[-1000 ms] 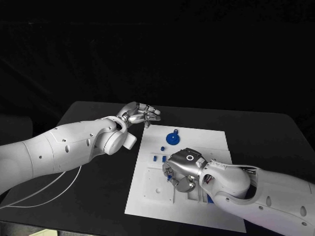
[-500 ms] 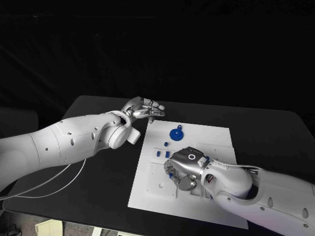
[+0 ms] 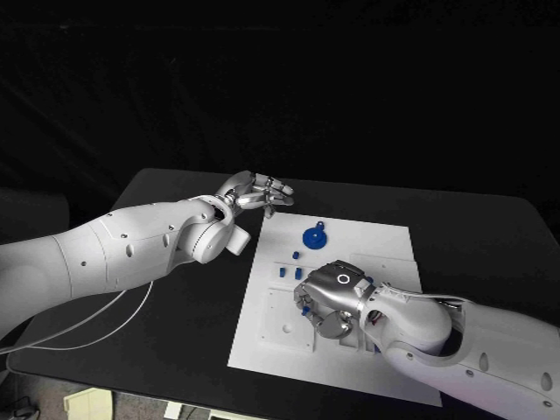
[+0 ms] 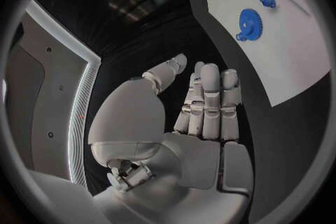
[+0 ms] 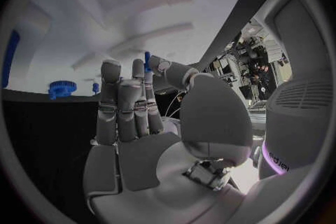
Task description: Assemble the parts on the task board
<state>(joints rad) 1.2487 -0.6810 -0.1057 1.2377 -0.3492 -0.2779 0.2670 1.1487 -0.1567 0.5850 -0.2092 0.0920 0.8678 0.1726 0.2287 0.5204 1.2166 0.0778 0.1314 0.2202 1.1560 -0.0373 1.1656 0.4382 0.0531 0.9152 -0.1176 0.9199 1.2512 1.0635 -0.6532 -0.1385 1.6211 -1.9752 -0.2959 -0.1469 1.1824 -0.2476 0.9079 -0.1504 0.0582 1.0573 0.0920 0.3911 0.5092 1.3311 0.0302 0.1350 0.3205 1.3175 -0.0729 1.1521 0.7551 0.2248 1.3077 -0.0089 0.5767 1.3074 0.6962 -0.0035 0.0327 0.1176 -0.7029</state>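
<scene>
From the head view, my right hand (image 3: 331, 302) hovers above the task board (image 3: 381, 241), whether grasping, I cannot tell; the blue gear (image 3: 314, 238) lies just beyond. In the left wrist view, my left hand (image 4: 203, 106) is released, off the far-left corner.

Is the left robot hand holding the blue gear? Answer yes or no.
No. In the left wrist view the left robot hand is empty, fingers straight, and the gear lies apart on the board.

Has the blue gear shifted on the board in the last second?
No. The blue gear keeps its place near the task board far edge; the camera shifted.
</scene>
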